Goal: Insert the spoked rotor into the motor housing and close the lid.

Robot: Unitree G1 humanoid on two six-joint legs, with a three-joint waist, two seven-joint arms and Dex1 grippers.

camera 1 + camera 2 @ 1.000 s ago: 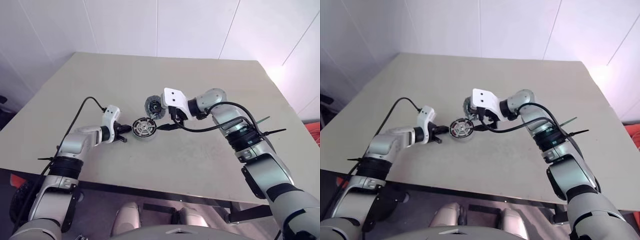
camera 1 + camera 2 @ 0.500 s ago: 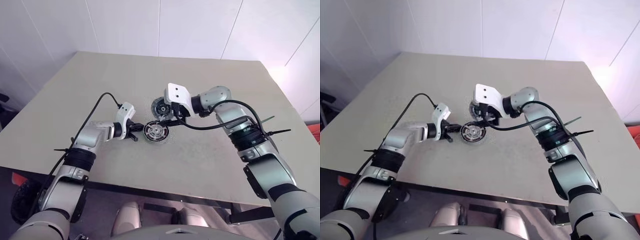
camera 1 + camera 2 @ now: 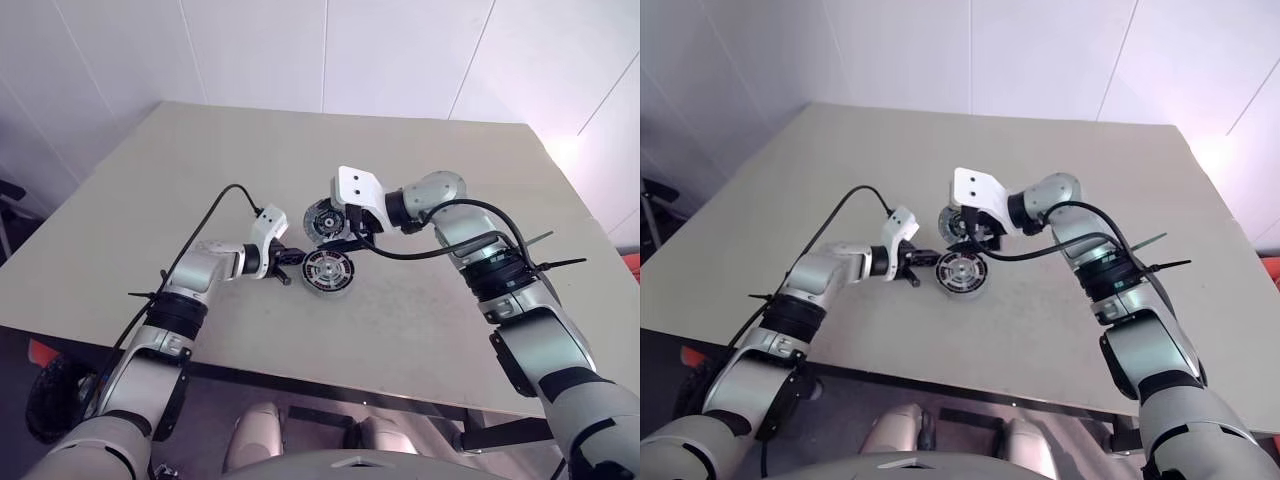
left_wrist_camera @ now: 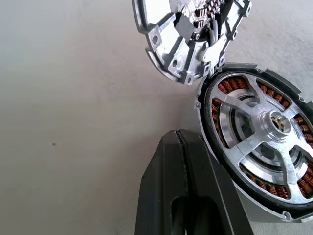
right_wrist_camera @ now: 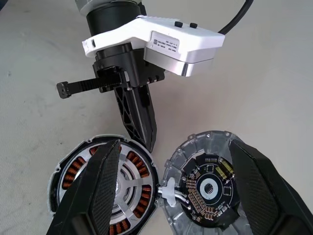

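Motor housing [image 4: 230,86] lies flat on the tabletop [image 3: 200,150], near its middle, open face up.

Right pincer [image 5: 177,147] reaches in from about 2 o'clock of the housing. Fingers spread wide. One finger hangs over the housing, the other stands by the far rim of the lid [image 5: 208,191]. A gap shows on the housing side, so no clamp is seen.

Left pincer [image 3: 288,274] is closed on nothing. Its tip is against the housing rim at 9 o'clock, pushing the housing to the right.

Lid sits at 12 o'clock of the housing, rim to rim with it and tilted up. Its circuit-board side faces the head camera.

Spoked rotor [image 4: 274,122] looks already seated: silver spokes level inside the dark rim, copper windings showing between them. Judged step in hand: closing the lid.

Short wires [image 5: 168,193] tie the lid to the housing at the shared edge and work as a hinge.

To do it well:
- Take the lid across its rim, not on the board.
- Swing it over about the wired edge, from 12 o'clock down onto the housing.
- Keep the wires inside the rim, or they may get pinched.
- Brace the left tip at 9 o'clock so the housing does not skate.
- Lower it flat and centred, and press only once the rims line up.
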